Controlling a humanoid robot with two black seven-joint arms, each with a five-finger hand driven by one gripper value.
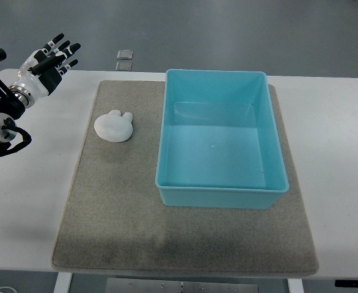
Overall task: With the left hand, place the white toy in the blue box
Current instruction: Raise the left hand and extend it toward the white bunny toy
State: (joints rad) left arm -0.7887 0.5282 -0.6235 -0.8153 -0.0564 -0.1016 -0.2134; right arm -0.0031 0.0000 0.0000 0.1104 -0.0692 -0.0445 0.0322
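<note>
White toy (114,126) lies on the grey mat (105,220), just left of the empty blue box (220,190). My left hand (47,61) hovers far-left, fingers spread, holding nothing. I'd descend over the toy, then grip.

I see bright, even overhead light, a soft shadow on the mat (167,244) near me, and sharp focus throughout.
</note>
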